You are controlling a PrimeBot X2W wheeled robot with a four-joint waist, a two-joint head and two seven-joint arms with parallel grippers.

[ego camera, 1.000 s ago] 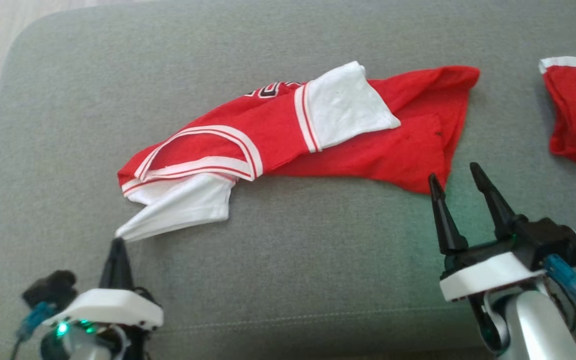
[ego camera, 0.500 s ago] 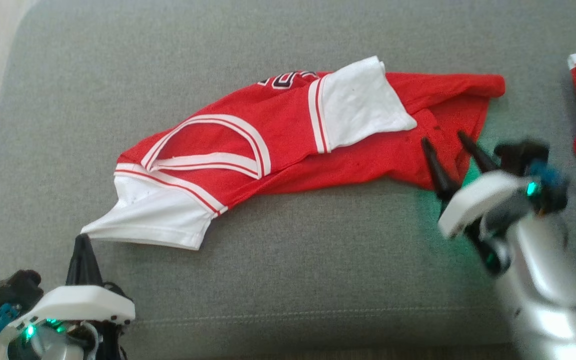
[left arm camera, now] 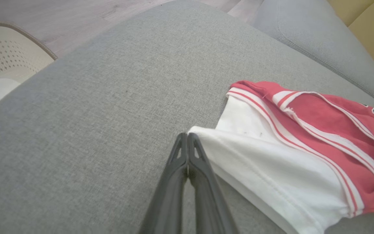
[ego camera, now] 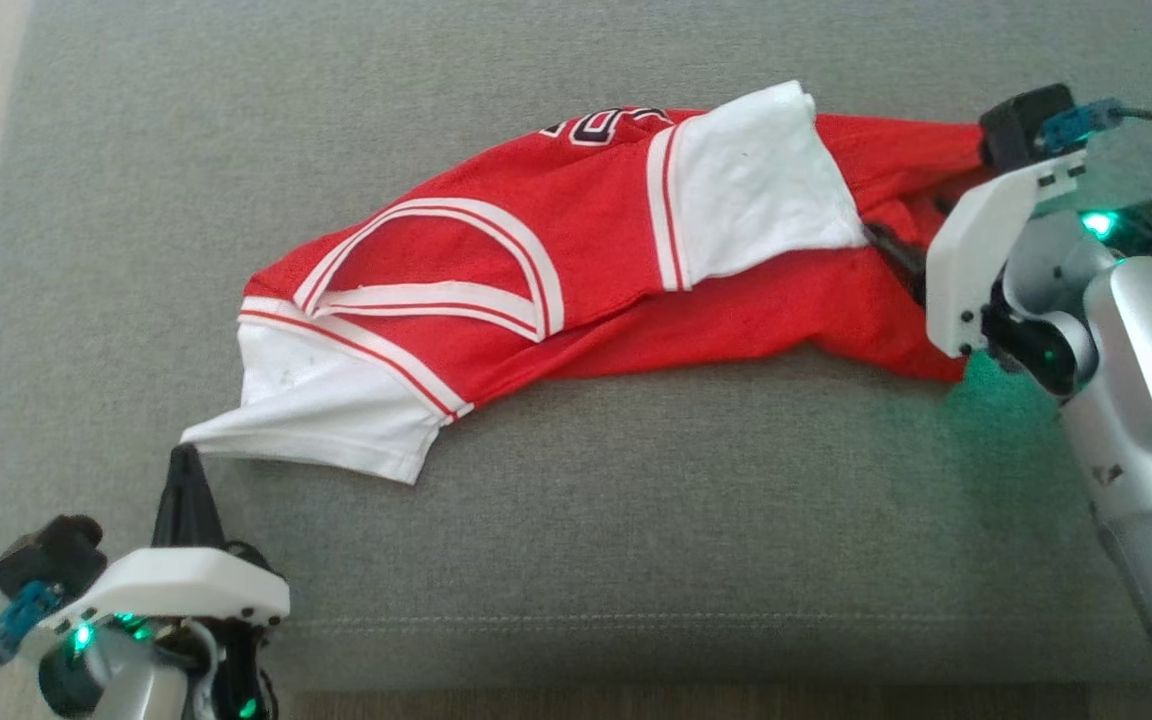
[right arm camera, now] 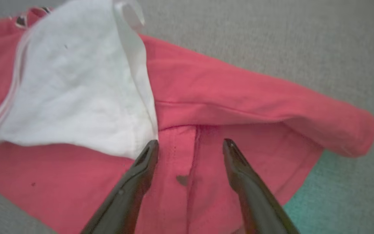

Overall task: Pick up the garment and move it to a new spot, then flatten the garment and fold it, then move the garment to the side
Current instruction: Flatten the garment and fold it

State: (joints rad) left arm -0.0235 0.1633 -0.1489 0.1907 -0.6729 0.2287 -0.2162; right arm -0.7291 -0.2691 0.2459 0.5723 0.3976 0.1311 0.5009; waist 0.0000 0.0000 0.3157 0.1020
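Observation:
The garment (ego camera: 556, 260) is a red jersey with white sleeves and white-striped trim, lying crumpled lengthwise across the grey cushion (ego camera: 636, 520). My left gripper (ego camera: 184, 458) is at the lower left, shut on the pulled-out corner of the white sleeve (left arm camera: 265, 169); the left wrist view shows its tips (left arm camera: 187, 136) pressed together at that corner. My right gripper (ego camera: 881, 240) reaches in from the right over the red hem end. In the right wrist view the right gripper (right arm camera: 190, 143) stands open just over the red cloth (right arm camera: 239, 97), beside the other white sleeve (right arm camera: 76, 87).
A white perforated basket (left arm camera: 2, 61) stands on the wooden floor beyond the cushion's left end. A second grey cushion (left arm camera: 304, 29) lies further along in the left wrist view. Bare cushion runs along the near edge (ego camera: 636, 620).
My right gripper has swung down and forward from beside the garment to over its red end, fingers now turned left. The left gripper kept its hold, and the sleeve and neckline have spread out.

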